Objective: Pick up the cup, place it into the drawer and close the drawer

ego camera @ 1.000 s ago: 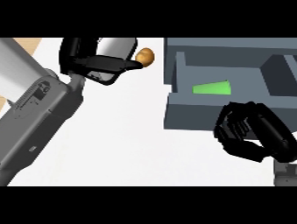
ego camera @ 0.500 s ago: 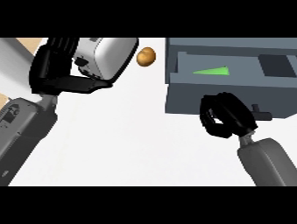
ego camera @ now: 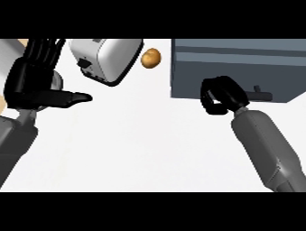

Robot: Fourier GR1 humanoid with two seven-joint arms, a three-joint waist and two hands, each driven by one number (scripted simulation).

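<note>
Far left: left hand (ego camera: 35, 85) raised near the edge, fingers straight and spread, thumb out, nothing held; resting. Beside it a white toaster (ego camera: 107, 58) is seen, then a small brown egg-like object (ego camera: 150, 57) on the white tabletop (ego camera: 142, 144). Right of centre: grey drawer (ego camera: 242, 72), front still slightly out from its cabinet, handle (ego camera: 258, 94) exposed. Right hand (ego camera: 220, 95) is set against the drawer front, fingers curled, nothing visibly enclosed. The cup is not seen anywhere; presumably inside the nearly shut drawer. It is judged light, rigid, smooth-walled; best taken round the body.
</note>
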